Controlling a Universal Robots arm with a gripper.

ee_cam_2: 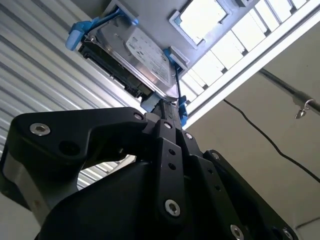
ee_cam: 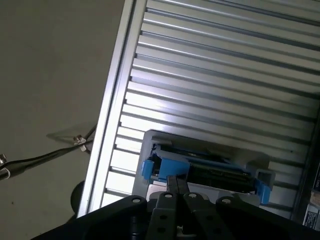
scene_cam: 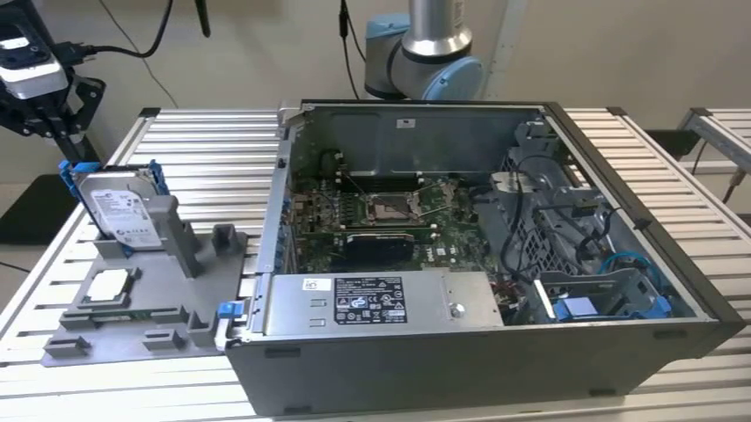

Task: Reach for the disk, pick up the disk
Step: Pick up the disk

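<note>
The disk (scene_cam: pixel 120 209) stands on edge in a slot of the grey holder (scene_cam: pixel 176 294) at the exterior view's left, white label facing out and blue bracket around its edges. My gripper (scene_cam: pixel 65 145) hangs right over its upper corner. In both wrist views the two black fingers lie close together with their tips at the blue bracket on the disk's top edge, so the gripper (ee_cam_2: pixel 172 107) (ee_cam: pixel 177 181) looks shut on that rim. The disk (ee_cam_2: pixel 145 52) (ee_cam: pixel 210 172) still sits in the holder.
A small square chip (scene_cam: pixel 108 283) lies on the holder in front of the disk. An open computer case (scene_cam: pixel 470 264) fills the exterior view's right side of the slatted metal table (scene_cam: pixel 200 149). The arm's base (scene_cam: pixel 423 61) stands behind the case.
</note>
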